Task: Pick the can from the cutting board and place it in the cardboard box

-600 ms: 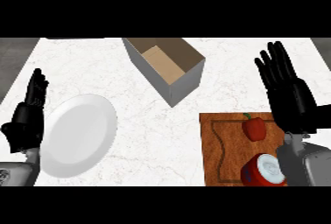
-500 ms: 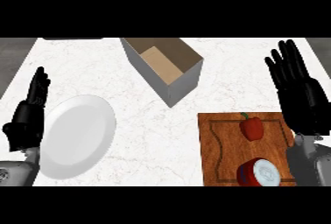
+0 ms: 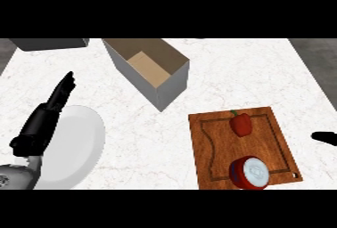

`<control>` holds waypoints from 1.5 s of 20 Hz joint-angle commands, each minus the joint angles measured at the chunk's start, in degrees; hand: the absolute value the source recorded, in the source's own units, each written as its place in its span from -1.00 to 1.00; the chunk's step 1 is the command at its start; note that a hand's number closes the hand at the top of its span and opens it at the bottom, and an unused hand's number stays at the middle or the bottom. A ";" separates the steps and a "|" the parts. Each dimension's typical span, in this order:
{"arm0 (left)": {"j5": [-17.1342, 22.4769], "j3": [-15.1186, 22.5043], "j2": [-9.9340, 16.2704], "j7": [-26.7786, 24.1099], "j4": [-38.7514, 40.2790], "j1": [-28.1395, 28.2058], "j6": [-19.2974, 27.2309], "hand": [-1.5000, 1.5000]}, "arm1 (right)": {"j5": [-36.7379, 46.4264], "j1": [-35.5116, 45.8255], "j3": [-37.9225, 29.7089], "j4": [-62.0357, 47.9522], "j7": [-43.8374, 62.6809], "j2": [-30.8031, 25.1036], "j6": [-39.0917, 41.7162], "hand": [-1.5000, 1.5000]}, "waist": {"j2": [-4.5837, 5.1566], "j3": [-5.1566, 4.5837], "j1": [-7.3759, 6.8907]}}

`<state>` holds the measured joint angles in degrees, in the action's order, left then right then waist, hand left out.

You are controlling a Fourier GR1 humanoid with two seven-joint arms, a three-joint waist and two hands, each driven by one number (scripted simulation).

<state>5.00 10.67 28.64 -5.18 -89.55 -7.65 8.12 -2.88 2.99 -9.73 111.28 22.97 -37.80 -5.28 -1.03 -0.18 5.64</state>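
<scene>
Plainly the can lies on its side at the cutting board's near end, nearer the right hand, whose fingers I cannot make out; left hand rests open, empty

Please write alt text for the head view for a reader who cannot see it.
A red can lies beside a red pepper on a wooden cutting board, below an open cardboard box. The left hand rests open over a white plate; the right hand barely shows at the right edge.

One can, one pepper, one plate, one box
</scene>
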 commanded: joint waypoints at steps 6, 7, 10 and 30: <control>2.19 0.76 0.03 1.64 0.11 -4.01 -6.18 0.00 | 5.52 -18.39 -5.46 17.47 -2.99 -10.57 11.94 -1.00 | 0.60 0.14 -2.69; 1.84 0.95 0.97 -0.17 -1.85 0.26 -6.78 0.00 | 6.54 -19.38 -5.65 17.86 -2.21 -10.95 12.85 -1.00 | 0.59 0.14 -3.92; 0.67 1.65 -1.03 0.31 -0.18 -2.70 -6.13 0.00 | 4.64 -20.29 -5.68 22.16 6.25 -14.96 18.42 -1.00 | 0.77 0.06 -4.03; -1.08 1.03 -3.90 -1.69 4.04 -6.04 -9.37 0.00 | -1.12 -0.15 28.80 28.02 48.92 -24.05 24.98 -1.00 | 1.40 -0.03 -7.43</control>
<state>4.22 12.43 25.20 -4.45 -86.82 -15.20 -1.02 -4.50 0.05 12.70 139.15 60.79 -63.28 19.34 0.44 -0.25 -2.05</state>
